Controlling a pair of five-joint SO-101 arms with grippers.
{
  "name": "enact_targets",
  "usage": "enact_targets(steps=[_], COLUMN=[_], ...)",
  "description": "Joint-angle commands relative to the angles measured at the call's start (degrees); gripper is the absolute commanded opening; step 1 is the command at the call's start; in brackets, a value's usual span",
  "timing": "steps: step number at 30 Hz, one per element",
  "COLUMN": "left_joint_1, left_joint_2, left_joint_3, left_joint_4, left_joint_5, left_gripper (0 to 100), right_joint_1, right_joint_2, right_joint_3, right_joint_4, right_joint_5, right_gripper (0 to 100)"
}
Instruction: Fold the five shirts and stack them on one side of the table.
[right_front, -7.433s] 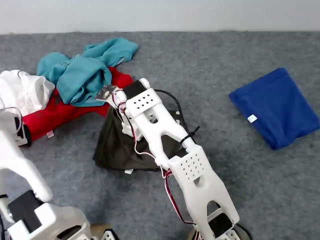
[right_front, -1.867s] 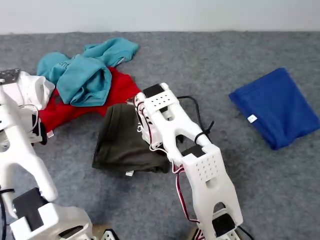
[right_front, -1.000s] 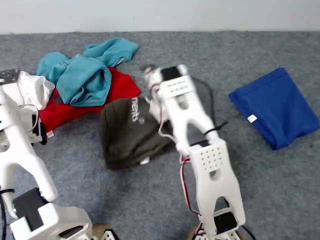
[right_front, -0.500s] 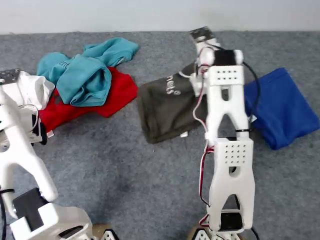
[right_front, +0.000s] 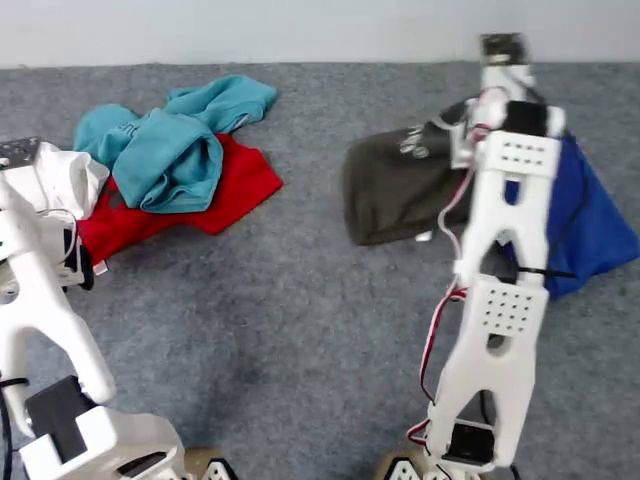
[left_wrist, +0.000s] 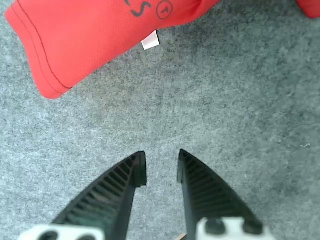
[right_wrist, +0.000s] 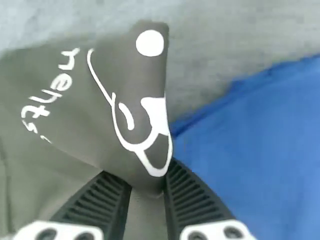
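A dark olive shirt (right_front: 395, 190) with white print hangs folded from my right gripper (right_wrist: 147, 184), which is shut on a fold of it (right_wrist: 80, 105). It is being carried right of the middle of the table, its edge meeting the folded blue shirt (right_front: 600, 235) (right_wrist: 250, 130). A teal shirt (right_front: 165, 140), a red shirt (right_front: 190, 205) and a white shirt (right_front: 50, 180) lie heaped at the far left. My left gripper (left_wrist: 161, 167) is open just above bare carpet, a short way off the red shirt's hem (left_wrist: 95, 35).
Grey carpet (right_front: 300, 330) covers the table, with free room across the middle and front. The right arm (right_front: 505, 250) stretches over part of the blue shirt. The left arm (right_front: 35, 280) stands at the left edge beside the heap.
The right arm has swung the dark olive shirt from beside the red shirt across to the right, up against the blue shirt. The left arm has kept still lately.
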Motion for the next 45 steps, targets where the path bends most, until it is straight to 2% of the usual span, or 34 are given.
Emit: enact_targets(steps=[1, 12, 17, 23, 32, 35, 41, 45], left_joint_1=[0.44, 0.44, 0.44, 0.44, 0.44, 0.44, 0.44, 0.44], left_joint_2=[-1.85, -1.85, -1.85, -1.85, -1.85, -1.85, -1.93, -1.93], left_joint_3=[0.92, 1.27, 1.27, 1.27, 1.27, 1.27, 1.27, 1.27], left_joint_4=[1.14, 1.14, 1.14, 1.14, 1.14, 1.14, 1.14, 1.14], left_joint_5=[0.26, 0.26, 0.26, 0.26, 0.26, 0.26, 0.18, 0.18], left_gripper=[12, 12, 12, 12, 12, 12, 12, 12], right_joint_1=[5.58, 22.55, 28.7, 32.04, 30.46, 30.37, 30.37, 29.23], right_joint_2=[-1.19, -0.57, 0.84, 5.49, 9.54, 10.07, 3.47, -5.76], right_joint_3=[-6.51, -10.46, -10.29, -5.89, -2.73, -1.76, -0.97, 4.31], right_joint_4=[0.13, 12.44, 12.53, 12.53, 12.62, 12.62, 12.79, 12.79], right_joint_5=[-2.29, -7.47, -7.3, -7.56, -7.21, -6.95, -2.73, -2.81], right_gripper=[0.9, 0.9, 0.9, 0.9, 1.0, 8.3, 36.8, 42.0])
